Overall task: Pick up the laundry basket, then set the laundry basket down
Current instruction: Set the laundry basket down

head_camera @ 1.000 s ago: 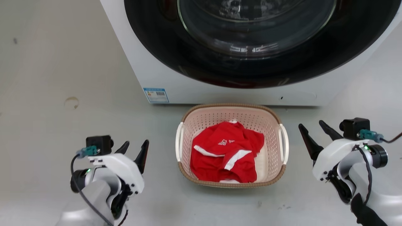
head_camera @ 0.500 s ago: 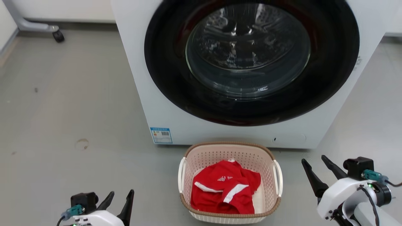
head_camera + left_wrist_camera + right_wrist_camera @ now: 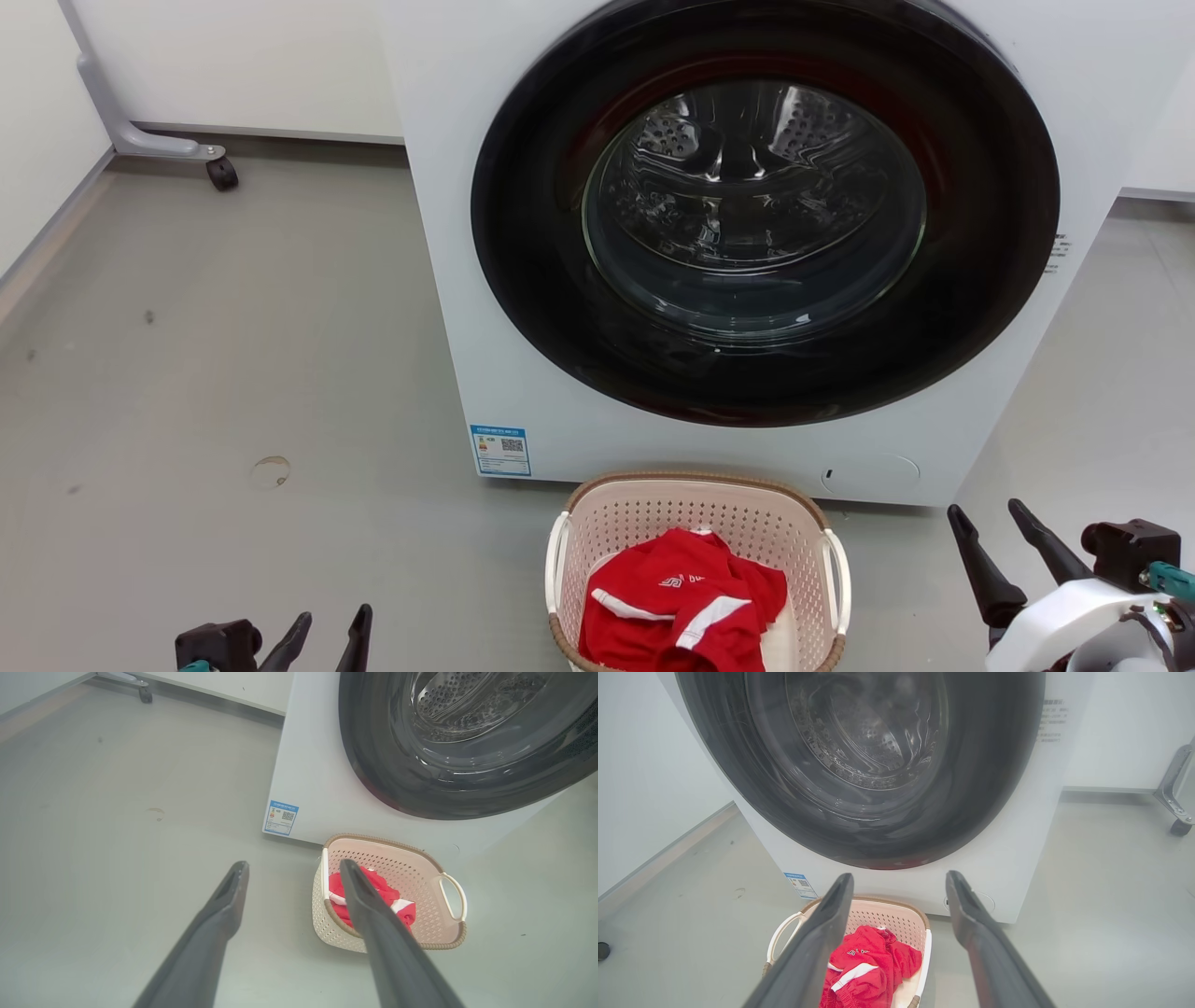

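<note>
The left gripper [image 3: 333, 618] and the right gripper [image 3: 985, 511] hang low on either side, each with its two dark fingers spread wide and holding nothing. Both are clear of the laundry basket [image 3: 695, 480]. This flanking stance looks meant to bring one gripper to each side handle.

The basket stands upright on the grey floor [image 3: 233, 373] between them, mouth up, with a red garment [image 3: 686, 607] crumpled inside. Its left handle [image 3: 557, 571] and right handle [image 3: 838, 581] face outward. The long axis seems to run handle to handle, parallel to the machine behind, though foreshortening leaves that uncertain.

Just beyond its far rim stands the washing machine [image 3: 439, 233], so the basket probably sits there for loading.
</note>
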